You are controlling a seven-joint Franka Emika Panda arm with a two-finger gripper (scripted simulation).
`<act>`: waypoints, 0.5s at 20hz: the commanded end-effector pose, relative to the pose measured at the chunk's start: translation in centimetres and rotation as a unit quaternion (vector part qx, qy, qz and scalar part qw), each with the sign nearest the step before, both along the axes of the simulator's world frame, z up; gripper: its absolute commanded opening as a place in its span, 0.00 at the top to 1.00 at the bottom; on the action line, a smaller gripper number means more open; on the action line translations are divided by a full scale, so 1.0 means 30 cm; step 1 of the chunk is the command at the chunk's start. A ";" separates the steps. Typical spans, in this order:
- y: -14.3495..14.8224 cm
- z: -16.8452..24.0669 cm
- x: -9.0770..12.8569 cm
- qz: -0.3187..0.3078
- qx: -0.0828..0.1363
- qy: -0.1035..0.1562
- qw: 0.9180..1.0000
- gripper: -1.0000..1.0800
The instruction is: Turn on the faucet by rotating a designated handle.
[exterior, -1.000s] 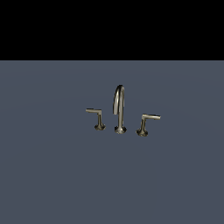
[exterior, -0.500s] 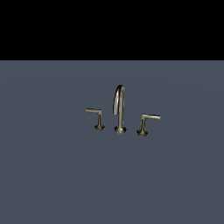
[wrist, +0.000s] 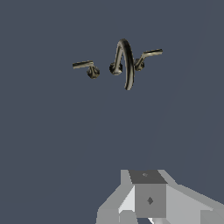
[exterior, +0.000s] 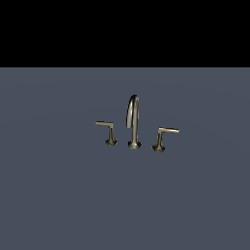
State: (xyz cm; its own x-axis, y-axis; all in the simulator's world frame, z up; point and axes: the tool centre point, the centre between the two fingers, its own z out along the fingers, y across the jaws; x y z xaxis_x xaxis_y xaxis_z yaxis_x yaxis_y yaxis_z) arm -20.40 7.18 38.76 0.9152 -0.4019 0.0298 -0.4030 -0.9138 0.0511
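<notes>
The tool (wrist: 148, 205) shows only in the wrist view, as a grey blocky body at the edge of the picture; its fingertips are in view, but I cannot tell how far open it stands, and nothing is visibly held or touched. It hangs well apart from the faucet (exterior: 133, 122), with bare grey table (exterior: 58, 195) between them. In the exterior view no arm appears at all.

The faucet sits mid-table: arched spout (exterior: 133, 114) in the centre, one lever either side. The handle (exterior: 108, 132) to turn is the one on the exterior view's left, with an upright stem and a thin dark arm pointing away from the spout. The other handle (exterior: 163, 137), on the exterior view's right, has a slanted stem and a brighter arm, so leave that one alone.

This looks like the approach, barely begun. To do it well, I'd say come in on the thin arm near its free end, away from the stem, for leverage. Stay clear of the spout, then push sideways so the arm swings around its stem.
</notes>
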 end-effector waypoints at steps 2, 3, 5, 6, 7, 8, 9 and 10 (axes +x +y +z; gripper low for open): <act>0.035 -0.057 0.039 -0.039 0.002 -0.001 0.999 1.00; 0.044 -0.073 0.051 -0.049 0.003 -0.001 0.999 1.00; 0.062 -0.105 0.076 -0.071 0.004 -0.002 0.997 1.00; 0.070 -0.121 0.088 -0.082 0.005 -0.002 0.997 1.00; 0.079 -0.137 0.101 -0.092 0.005 -0.002 0.996 1.00; 0.087 -0.153 0.114 -0.103 0.006 -0.002 0.995 1.00; 0.094 -0.168 0.127 -0.113 0.006 -0.003 0.994 1.00; 0.102 -0.184 0.140 -0.124 0.007 -0.003 0.992 1.00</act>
